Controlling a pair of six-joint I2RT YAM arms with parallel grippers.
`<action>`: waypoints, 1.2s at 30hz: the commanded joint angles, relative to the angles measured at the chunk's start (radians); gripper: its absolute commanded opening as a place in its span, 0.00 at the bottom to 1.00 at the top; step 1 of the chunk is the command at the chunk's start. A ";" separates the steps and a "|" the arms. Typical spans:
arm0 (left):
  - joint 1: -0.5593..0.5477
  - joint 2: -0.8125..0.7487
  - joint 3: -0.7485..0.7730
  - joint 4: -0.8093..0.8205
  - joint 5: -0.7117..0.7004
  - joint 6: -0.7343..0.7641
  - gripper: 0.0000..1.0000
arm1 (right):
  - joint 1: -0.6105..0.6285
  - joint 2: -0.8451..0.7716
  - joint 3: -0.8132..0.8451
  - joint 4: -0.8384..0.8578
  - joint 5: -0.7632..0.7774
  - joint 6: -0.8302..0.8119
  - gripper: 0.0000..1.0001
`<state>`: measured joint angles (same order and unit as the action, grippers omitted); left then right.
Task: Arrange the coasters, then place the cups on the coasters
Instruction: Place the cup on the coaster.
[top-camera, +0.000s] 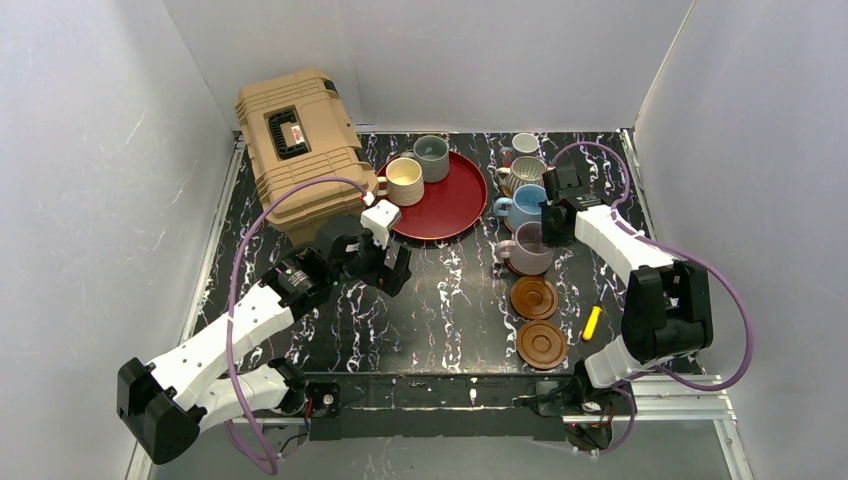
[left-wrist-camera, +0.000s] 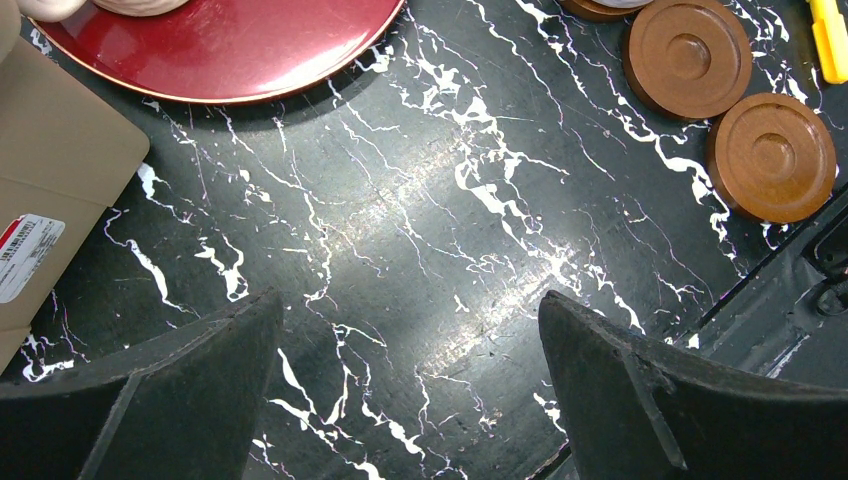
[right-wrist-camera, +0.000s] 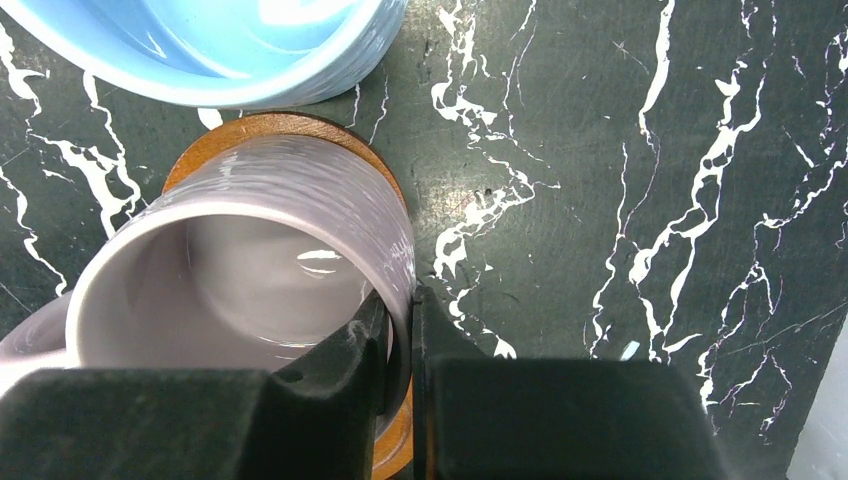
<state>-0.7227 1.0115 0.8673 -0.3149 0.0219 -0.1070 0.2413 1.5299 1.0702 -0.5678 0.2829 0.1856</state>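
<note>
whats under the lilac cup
A brown coaster: only its edge shows around the lilac cup. Its middle is covered by the cup, so any pattern can't be seen.

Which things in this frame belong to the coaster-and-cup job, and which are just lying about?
Job: white cup, ribbed grey cup, blue cup, lilac cup, cream cup, grey-green cup; nearest coaster, second coaster, coaster under the lilac cup.
Lying about: red tray, tan case, yellow stick.
</note>
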 joint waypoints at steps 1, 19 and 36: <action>0.003 -0.004 0.044 -0.012 -0.007 0.010 0.98 | -0.005 -0.006 0.021 0.016 0.002 0.020 0.09; 0.004 -0.002 0.044 -0.013 -0.005 0.012 0.98 | -0.005 -0.024 0.021 0.055 0.005 0.054 0.01; 0.003 -0.002 0.044 -0.012 -0.004 0.012 0.98 | -0.005 -0.025 -0.001 0.084 -0.005 0.035 0.01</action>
<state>-0.7219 1.0115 0.8673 -0.3157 0.0219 -0.1047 0.2413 1.5299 1.0649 -0.5507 0.2840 0.2199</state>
